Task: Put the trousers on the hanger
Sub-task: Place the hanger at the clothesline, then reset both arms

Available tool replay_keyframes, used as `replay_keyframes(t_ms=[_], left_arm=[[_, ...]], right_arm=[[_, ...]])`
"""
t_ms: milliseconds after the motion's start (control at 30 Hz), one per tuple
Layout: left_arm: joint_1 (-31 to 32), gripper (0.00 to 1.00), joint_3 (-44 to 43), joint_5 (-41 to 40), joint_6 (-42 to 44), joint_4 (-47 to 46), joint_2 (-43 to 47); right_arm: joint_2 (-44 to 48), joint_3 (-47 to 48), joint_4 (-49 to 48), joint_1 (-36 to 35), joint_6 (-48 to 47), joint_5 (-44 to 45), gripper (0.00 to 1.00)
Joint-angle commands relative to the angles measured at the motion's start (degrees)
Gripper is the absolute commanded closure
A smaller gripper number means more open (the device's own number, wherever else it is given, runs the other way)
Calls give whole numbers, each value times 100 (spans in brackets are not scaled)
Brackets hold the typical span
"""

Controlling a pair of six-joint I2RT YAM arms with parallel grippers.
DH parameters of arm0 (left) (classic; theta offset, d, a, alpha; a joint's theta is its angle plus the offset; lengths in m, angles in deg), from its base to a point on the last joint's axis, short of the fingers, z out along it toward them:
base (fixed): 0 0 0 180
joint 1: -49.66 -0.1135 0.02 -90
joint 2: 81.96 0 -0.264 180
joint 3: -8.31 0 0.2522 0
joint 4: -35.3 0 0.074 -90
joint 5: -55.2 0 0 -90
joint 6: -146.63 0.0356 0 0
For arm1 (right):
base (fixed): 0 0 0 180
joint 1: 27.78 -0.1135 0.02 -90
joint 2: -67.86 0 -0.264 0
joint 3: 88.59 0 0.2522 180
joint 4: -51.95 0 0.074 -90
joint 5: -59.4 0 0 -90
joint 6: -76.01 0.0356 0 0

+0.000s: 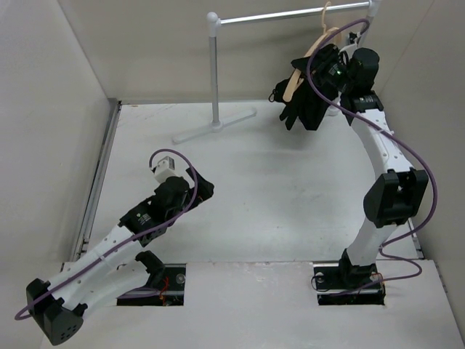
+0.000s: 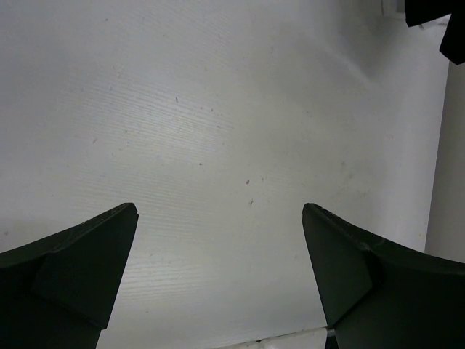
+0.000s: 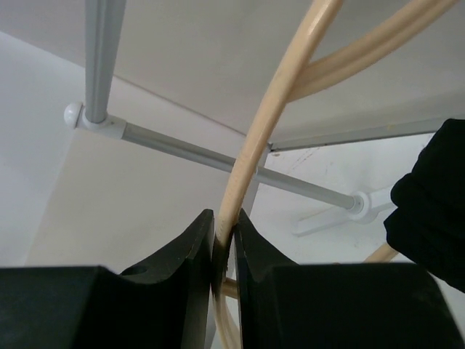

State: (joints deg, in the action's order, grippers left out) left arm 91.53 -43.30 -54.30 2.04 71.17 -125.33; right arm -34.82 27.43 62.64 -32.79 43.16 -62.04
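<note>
The tan hanger (image 1: 293,81) hangs at the right end of the white rack, its hook (image 1: 325,16) up by the top bar. The black trousers (image 1: 304,110) are draped on it in a bunch and dangle above the table. My right gripper (image 1: 328,71) is raised to the hanger. In the right wrist view the right gripper (image 3: 224,222) is shut on the hanger's thin curved rod (image 3: 269,109), with the trousers (image 3: 432,203) at the right edge. My left gripper (image 1: 164,166) rests low over the table, and in its wrist view the left gripper (image 2: 219,211) is open with nothing between its fingers.
The white tubular rack (image 1: 213,73) stands at the back with its foot (image 1: 214,128) on the table and its top bar (image 1: 290,14) running right. Walls close in on the left, back and right. The right arm's purple cable (image 1: 429,182) loops beside its elbow.
</note>
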Motion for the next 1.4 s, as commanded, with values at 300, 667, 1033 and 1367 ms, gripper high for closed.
replay_keyframes(t_ms=[300, 667, 1033, 1367], left_arm=[[-604, 0, -197, 17, 71, 294, -39], [-1493, 0, -873, 685, 642, 496, -601], [-1124, 0, -1041, 914, 818, 303, -1489], [-465, 0, -1102, 1010, 1143, 22, -2008]], right_arm=[[379, 233, -502, 277, -230, 200, 15], [1748, -1240, 166, 365, -1064, 1077, 0], [4395, -4906, 1693, -135, -1777, 4293, 0], [5230, -5901, 3541, -83, -2128, 5262, 0]])
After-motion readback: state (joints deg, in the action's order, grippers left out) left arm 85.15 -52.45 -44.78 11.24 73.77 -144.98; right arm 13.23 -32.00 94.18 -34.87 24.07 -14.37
